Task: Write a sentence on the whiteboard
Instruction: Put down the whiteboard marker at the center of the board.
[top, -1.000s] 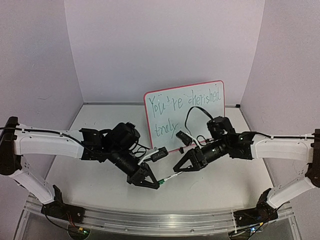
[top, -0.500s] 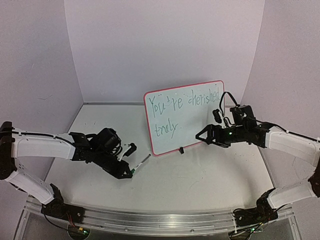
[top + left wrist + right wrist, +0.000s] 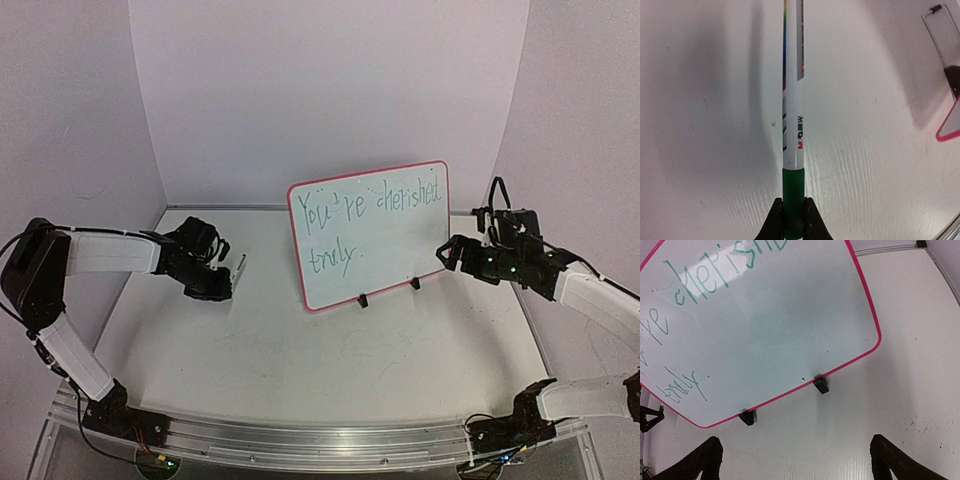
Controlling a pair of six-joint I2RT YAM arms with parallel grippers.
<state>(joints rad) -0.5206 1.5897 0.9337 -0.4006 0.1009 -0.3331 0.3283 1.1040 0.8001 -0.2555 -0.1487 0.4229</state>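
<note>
**Board written; left hand holds the marker, right hand released**

A small whiteboard with a red frame stands upright near the middle of a white desk, propped on two black clip feet. Green handwriting on it, the sentence, reads "You're cherished truly" across two lines. The words look complete.

The left hand hangs to the left of the board, well apart from it. It is clenched on the green end of a white marker, which points away over bare desk. Whether that green end is a cap or the tail is hard to tell.

The right hand hovers to the right of the board, facing it. Its fingers are spread wide and grasp nothing.

The remaining step is probably putting the marker down. To do it well, the left hand should lower the marker until it lies flat on the desk, clear of the board, before releasing, so it does not drop or roll. The right hand should stay off the feet so the board does not tip.
</note>
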